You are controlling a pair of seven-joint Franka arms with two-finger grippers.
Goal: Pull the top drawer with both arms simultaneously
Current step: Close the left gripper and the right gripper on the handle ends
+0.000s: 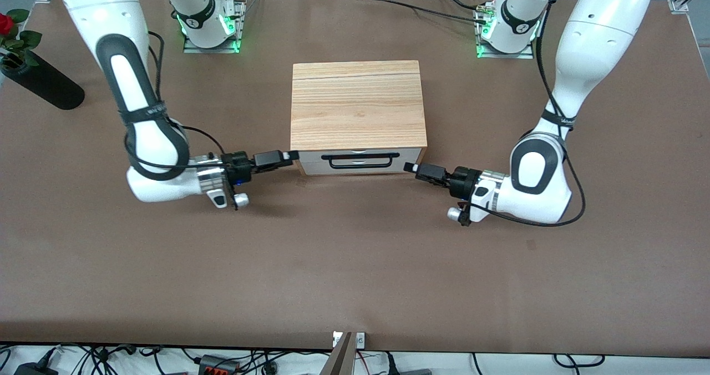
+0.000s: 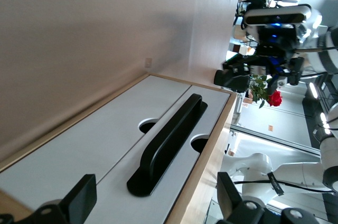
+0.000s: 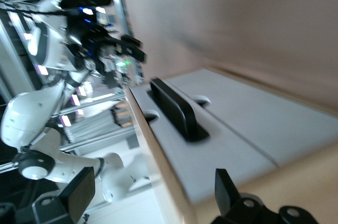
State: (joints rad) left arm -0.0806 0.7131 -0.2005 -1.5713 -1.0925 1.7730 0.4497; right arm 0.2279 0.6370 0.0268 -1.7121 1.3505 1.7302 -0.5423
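The top drawer (image 1: 407, 154) has a white front and a wide black loop handle (image 1: 363, 160). It sits flush under the cabinet's wood top board (image 1: 355, 103). My right gripper (image 1: 291, 155) is open and empty at the front corner of the cabinet toward the right arm's end. My left gripper (image 1: 411, 167) is open and empty at the front corner toward the left arm's end. In the left wrist view my open left gripper (image 2: 153, 203) faces along the drawer front (image 2: 174, 192) toward the handle (image 2: 169, 142). In the right wrist view my open right gripper (image 3: 153, 197) faces the handle (image 3: 174, 110).
A lower white panel (image 2: 79, 145) lies beside the top drawer's front. A black vase (image 1: 41, 84) with a red rose (image 1: 5, 23) stands at the right arm's end of the table, near the arms' bases.
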